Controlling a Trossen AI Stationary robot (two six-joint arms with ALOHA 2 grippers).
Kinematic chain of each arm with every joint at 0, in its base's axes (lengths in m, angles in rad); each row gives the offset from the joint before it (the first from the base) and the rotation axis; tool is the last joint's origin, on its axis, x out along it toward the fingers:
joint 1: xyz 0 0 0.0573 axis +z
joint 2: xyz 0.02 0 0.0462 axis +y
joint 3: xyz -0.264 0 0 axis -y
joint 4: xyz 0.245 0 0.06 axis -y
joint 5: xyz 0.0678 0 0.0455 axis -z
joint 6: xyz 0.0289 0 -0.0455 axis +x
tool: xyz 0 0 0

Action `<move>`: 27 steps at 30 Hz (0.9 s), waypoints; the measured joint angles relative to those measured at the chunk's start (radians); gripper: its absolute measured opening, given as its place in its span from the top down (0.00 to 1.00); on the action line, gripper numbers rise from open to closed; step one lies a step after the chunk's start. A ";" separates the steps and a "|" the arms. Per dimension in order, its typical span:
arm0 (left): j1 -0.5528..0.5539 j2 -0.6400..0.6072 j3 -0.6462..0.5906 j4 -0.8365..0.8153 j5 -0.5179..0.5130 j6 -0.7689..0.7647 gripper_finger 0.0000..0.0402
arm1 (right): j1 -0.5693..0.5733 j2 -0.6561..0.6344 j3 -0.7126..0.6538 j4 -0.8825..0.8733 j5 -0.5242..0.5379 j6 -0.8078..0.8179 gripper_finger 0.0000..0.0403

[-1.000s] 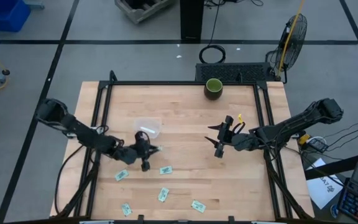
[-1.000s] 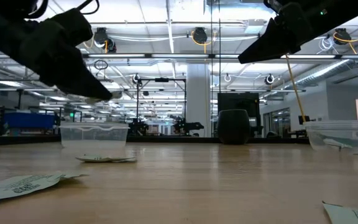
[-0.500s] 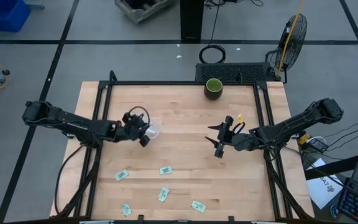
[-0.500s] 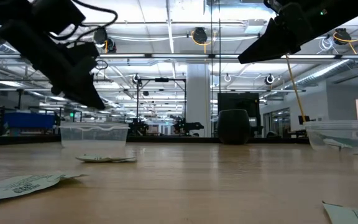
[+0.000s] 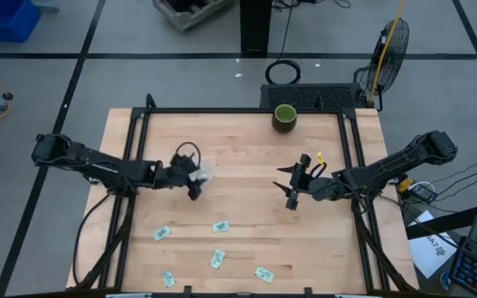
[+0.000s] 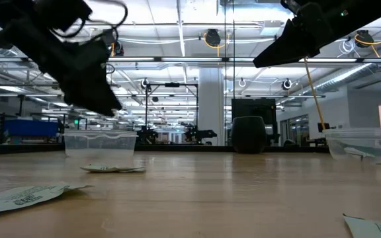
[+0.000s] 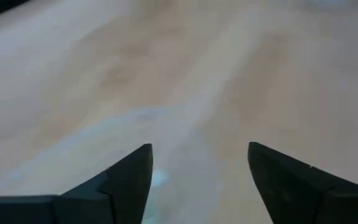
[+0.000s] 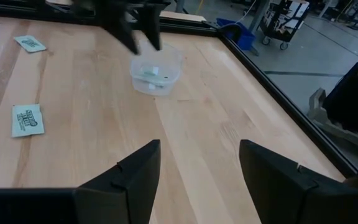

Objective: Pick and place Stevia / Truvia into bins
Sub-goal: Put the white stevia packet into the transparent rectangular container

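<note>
My left claw [image 5: 194, 176] hovers directly over the small squarish clear plastic bin [image 8: 156, 73], fingers spread apart and holding nothing I can make out; a pale sachet [image 8: 155, 73] lies inside the bin. From that bin, five pale green-and-white flat paper sachets lie scattered toward the table's near edge, the closest one [image 5: 220, 225] just past my claw, its long axis running roughly across the table. My left claw is the nearer. My right claw [image 5: 292, 185] waits well to the bin's other side, fingers apart, empty. Sachet print is unreadable.
</note>
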State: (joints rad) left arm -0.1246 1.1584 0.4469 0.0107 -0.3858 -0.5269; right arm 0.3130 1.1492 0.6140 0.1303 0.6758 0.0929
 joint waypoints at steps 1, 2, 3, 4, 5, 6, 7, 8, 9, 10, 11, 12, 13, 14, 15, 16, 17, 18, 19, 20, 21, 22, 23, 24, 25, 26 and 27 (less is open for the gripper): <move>-0.026 0.000 0.000 0.040 0.020 0.022 0.31 | 0.000 0.000 -0.010 0.019 0.000 0.000 0.48; -0.051 0.000 0.000 0.075 0.030 0.040 0.31 | 0.000 0.000 -0.024 0.044 0.000 -0.004 0.48; -0.078 0.000 0.000 0.106 0.037 0.052 0.31 | 0.000 0.000 -0.040 0.070 0.000 -0.010 0.48; -0.104 0.000 0.000 0.128 0.038 0.066 0.32 | 0.000 0.000 -0.055 0.098 0.000 -0.018 0.48; -0.127 0.004 0.000 0.140 0.038 0.074 0.33 | 0.000 0.000 -0.070 0.128 0.000 -0.029 0.48; -0.149 0.012 0.000 0.146 0.038 0.087 0.34 | 0.000 0.000 -0.082 0.159 0.000 -0.035 0.48; -0.172 0.022 0.000 0.145 0.037 0.098 0.35 | 0.000 0.000 -0.093 0.188 0.000 -0.038 0.48; -0.193 0.036 0.000 0.145 0.036 0.100 0.36 | 0.000 0.000 -0.101 0.213 0.000 -0.044 0.48; -0.211 0.056 0.000 0.156 0.028 0.099 0.38 | 0.000 0.000 -0.106 0.233 0.000 -0.056 0.48; -0.227 0.081 0.000 0.173 0.019 0.097 0.38 | 0.000 0.000 -0.108 0.248 0.000 -0.066 0.48; -0.239 0.107 0.000 0.189 0.018 0.091 0.39 | 0.000 0.000 -0.109 0.256 0.000 -0.074 0.48; -0.249 0.136 0.000 0.207 0.019 0.082 0.40 | 0.000 -0.001 -0.109 0.262 0.000 -0.077 0.48; -0.257 0.165 0.000 0.233 0.023 0.073 0.40 | 0.000 -0.001 -0.109 0.264 0.000 -0.078 0.48; -0.262 0.197 0.006 0.255 0.032 0.060 0.40 | 0.000 -0.001 -0.109 0.263 0.000 -0.079 0.48; -0.266 0.230 0.021 0.261 0.043 0.042 0.40 | 0.000 -0.001 -0.109 0.263 0.000 -0.079 0.48; -0.270 0.264 0.039 0.259 0.049 0.022 0.40 | 0.000 -0.001 -0.109 0.263 0.000 -0.079 0.48; -0.273 0.296 0.062 0.251 0.055 0.012 0.40 | 0.000 -0.001 -0.109 0.263 0.000 -0.079 0.48; -0.279 0.332 0.090 0.247 0.061 0.013 0.40 | 0.000 -0.001 -0.109 0.263 0.000 -0.079 0.48; -0.285 0.372 0.120 0.247 0.069 0.023 0.40 | 0.000 -0.001 -0.109 0.263 0.000 -0.079 0.48; -0.292 0.412 0.153 0.243 0.072 0.034 0.40 | 0.000 -0.001 -0.109 0.263 0.000 -0.079 0.48; -0.298 0.446 0.187 0.215 0.074 0.045 0.40 | 0.000 -0.001 -0.109 0.263 0.000 -0.079 0.48; -0.302 0.480 0.225 0.178 0.081 0.050 0.40 | 0.000 -0.001 -0.109 0.263 0.000 -0.079 0.48; -0.305 0.512 0.263 0.136 0.088 0.055 0.40 | 0.000 -0.001 -0.109 0.263 0.000 -0.079 0.48; -0.306 0.535 0.293 0.098 0.098 0.054 0.40 | 0.000 -0.001 -0.109 0.262 0.000 -0.079 0.48; -0.305 0.554 0.319 0.059 0.102 0.052 0.40 | 0.000 -0.001 -0.109 0.262 0.000 -0.079 0.48; -0.304 0.572 0.344 0.033 0.110 0.049 0.40 | 0.000 -0.001 -0.109 0.262 0.000 -0.079 0.48; -0.304 0.586 0.362 0.022 0.122 0.048 0.40 | 0.000 -0.001 -0.109 0.261 0.000 -0.079 0.48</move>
State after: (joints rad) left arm -0.4286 1.7447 0.8089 0.0326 -0.2638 -0.4792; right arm 0.3130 1.1485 0.5049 0.3908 0.6758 0.0139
